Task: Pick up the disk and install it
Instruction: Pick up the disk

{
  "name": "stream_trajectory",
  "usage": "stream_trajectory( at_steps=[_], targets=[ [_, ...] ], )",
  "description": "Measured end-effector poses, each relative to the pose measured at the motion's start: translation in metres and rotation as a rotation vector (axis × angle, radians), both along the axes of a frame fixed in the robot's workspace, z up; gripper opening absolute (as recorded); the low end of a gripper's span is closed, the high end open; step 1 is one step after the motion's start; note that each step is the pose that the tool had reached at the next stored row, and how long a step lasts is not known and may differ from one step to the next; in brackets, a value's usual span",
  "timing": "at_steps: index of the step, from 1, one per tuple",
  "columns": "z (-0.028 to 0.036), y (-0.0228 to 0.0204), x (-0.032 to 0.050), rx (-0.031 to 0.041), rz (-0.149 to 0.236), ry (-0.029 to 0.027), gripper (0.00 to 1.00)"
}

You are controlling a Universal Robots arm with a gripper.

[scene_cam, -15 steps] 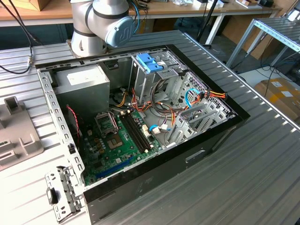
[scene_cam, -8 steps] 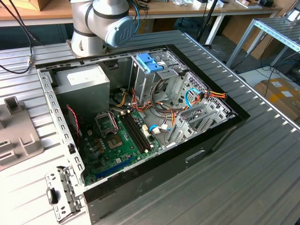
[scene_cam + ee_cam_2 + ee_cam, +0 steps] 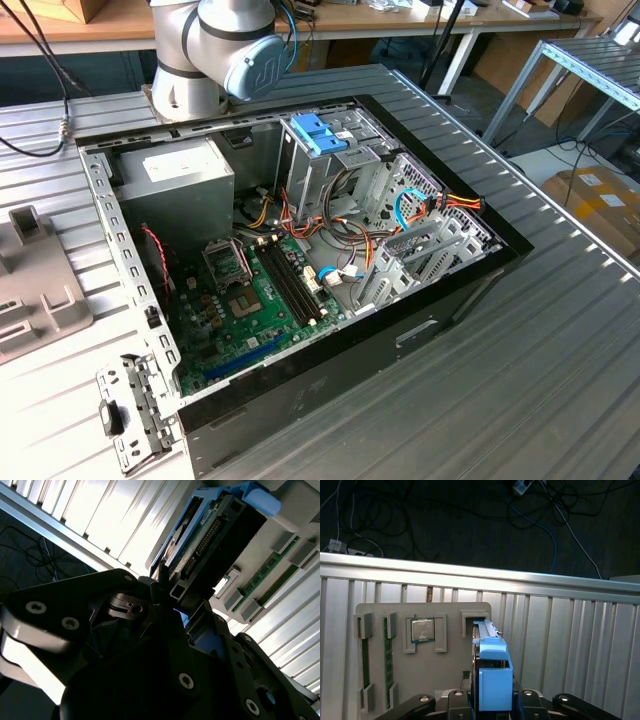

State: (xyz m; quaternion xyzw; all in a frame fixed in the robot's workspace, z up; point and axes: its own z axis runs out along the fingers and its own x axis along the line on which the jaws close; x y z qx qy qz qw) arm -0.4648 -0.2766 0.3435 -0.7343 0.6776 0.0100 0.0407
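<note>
As both wrist views show, the disk point(image 3: 493, 680) is clamped on edge by the gripper point(image 3: 492, 706), 1 finger point(image 3: 458, 700) being closed against each flat side. A blue rail point(image 3: 495, 652) is turned toward the wrist. Just beyond the fingertips, the disk's far end is met by an upright slot point(image 3: 470, 620) in a grey tray point(image 3: 420, 685); whether it rests in that slot cannot be told. To 1 side of the gripper, 1 square chip point(image 3: 422, 630) and 2 memory sticks point(image 3: 386, 655) are seated in the tray. In the exterior view, an open computer case point(image 3: 470, 290) is seen lying on the table point(image 3: 560, 380), apart from the tray.
</note>
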Motion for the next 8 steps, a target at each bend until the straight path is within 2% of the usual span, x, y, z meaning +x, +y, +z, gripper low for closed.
stream_trajectory(
  at_steps=[8],
  targets=[
    [0.0027,0.0000,0.0000,0.0038,0.000,-0.0001,0.37]
  ],
)
